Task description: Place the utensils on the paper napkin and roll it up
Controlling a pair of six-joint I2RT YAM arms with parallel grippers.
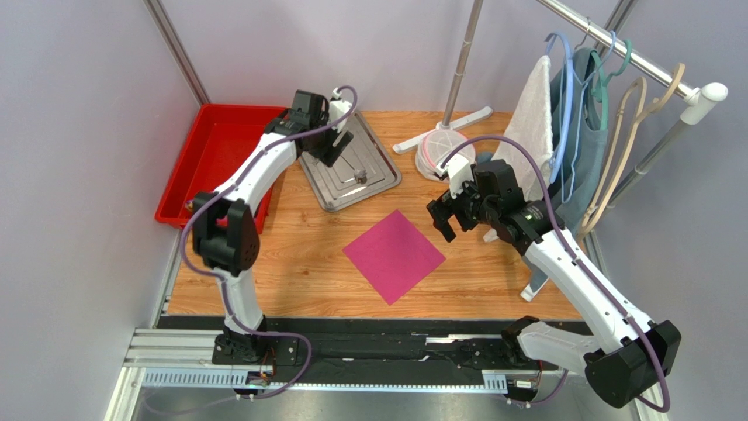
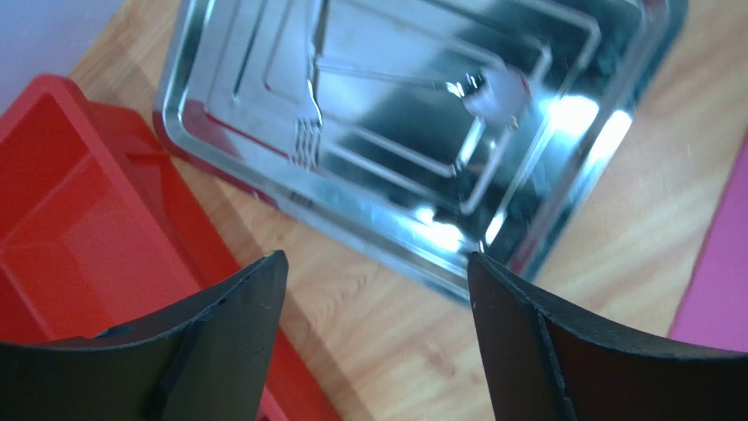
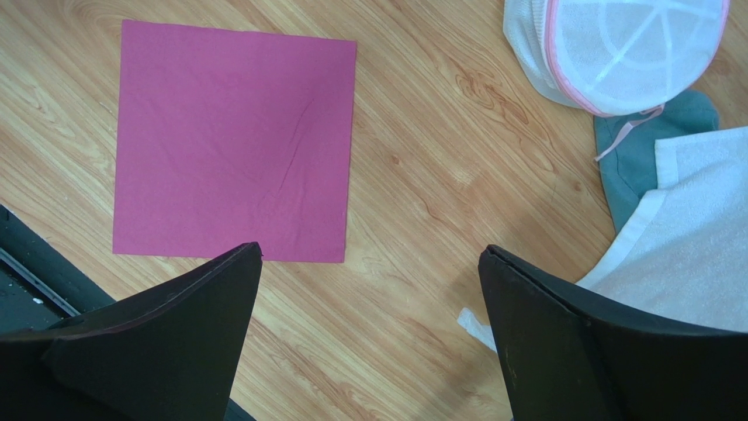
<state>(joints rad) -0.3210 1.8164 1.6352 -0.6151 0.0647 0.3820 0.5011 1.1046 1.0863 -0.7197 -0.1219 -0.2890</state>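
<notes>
Presently: utensils [image 2: 307,123] in tray [image 2: 369,239] by table's [image 2: 614,193] far edge, directly ahead of nearer left gripper [image 2: 377,259], jaws apart, empty.

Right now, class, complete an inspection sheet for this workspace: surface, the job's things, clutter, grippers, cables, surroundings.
Surface: wooden table, bare wood around the napkin.
Job's things: paper napkin lies flat with nothing on it; utensils lie in the steel tray.
Clutter: red bin beside the tray; white mesh bag, teal garment and white towel at the far right.
Grippers: left gripper open, empty, above the tray's edge; right gripper open, empty, beside the napkin.
Cables: purple cables loop along both arms, clear of the napkin.
Surroundings: clothes rail with hangers; plain grey walls.
</notes>
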